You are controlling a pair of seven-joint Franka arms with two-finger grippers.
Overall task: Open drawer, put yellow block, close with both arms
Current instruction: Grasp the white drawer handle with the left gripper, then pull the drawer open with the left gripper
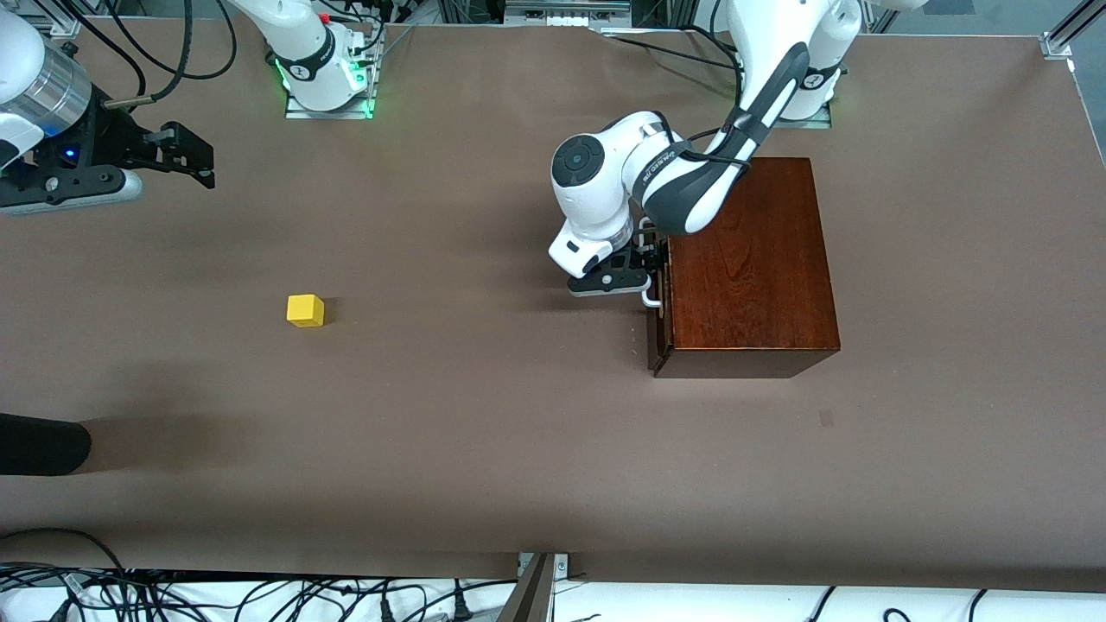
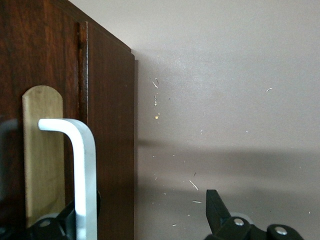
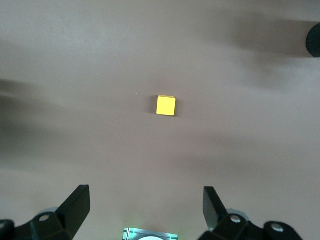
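Block (image 1: 305, 310) toward right arm's end; box (image 1: 750, 259) apart

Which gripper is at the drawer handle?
The left gripper, open around the drawer's white handle; the right gripper hangs open over bare table.

The left arm (image 1: 760, 95) bends down toward its own end of the table, its pincer (image 1: 650, 259) low with fingers spread wide. The right arm (image 1: 34, 95) waits raised, its pincer (image 1: 194, 160) likewise spread.
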